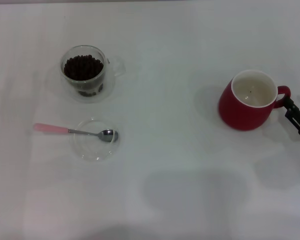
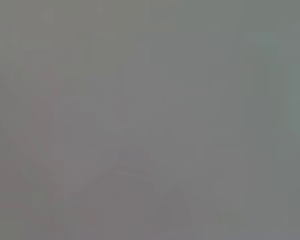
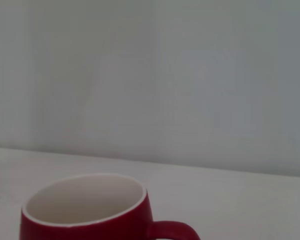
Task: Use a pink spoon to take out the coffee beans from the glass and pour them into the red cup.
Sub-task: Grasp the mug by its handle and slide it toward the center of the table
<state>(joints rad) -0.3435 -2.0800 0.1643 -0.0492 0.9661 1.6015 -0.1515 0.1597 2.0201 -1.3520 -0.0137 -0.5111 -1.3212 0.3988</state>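
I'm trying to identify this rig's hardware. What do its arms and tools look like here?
Little shows. Only the right tool is visible at the head view's right edge: black, angular, jointed pieces beside the red cup. No cables or markings can be seen. The left arm is out of view.

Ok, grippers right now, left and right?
Left gripper: not in view.
Right gripper: by the red cup handle, holding nothing; part open.
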